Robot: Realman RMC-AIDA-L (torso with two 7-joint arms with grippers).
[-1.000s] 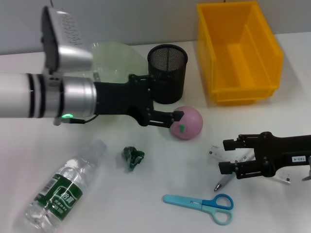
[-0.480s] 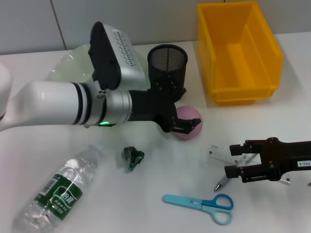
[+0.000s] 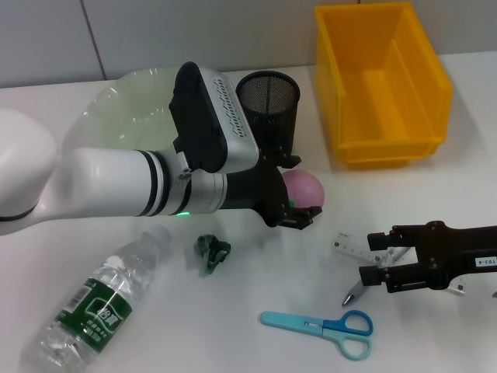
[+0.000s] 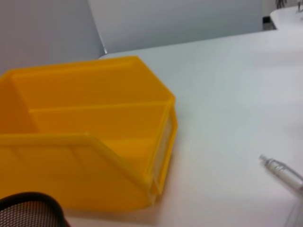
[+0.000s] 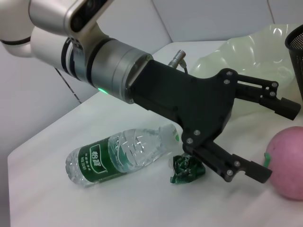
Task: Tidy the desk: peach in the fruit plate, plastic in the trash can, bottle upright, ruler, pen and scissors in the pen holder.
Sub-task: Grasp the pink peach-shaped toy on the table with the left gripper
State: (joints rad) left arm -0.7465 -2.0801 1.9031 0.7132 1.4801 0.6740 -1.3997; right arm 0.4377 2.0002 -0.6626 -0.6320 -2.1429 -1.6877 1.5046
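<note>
Left gripper (image 3: 297, 200) spread wide around the peach (image 3: 304, 190), not clamped.
Right gripper (image 3: 371, 256) is held open over the ruler (image 3: 356, 247), at the peach's four o'clock.

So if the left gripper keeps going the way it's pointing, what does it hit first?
Most likely the pink peach: the open left gripper points right at it, its fingers nearly around it already.

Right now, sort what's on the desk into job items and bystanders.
Job: peach, fruit plate, crumpled plastic, water bottle, ruler, pen, scissors, mesh pen holder, yellow bin (likely the trash can).
Bystanders: none visible.
</note>
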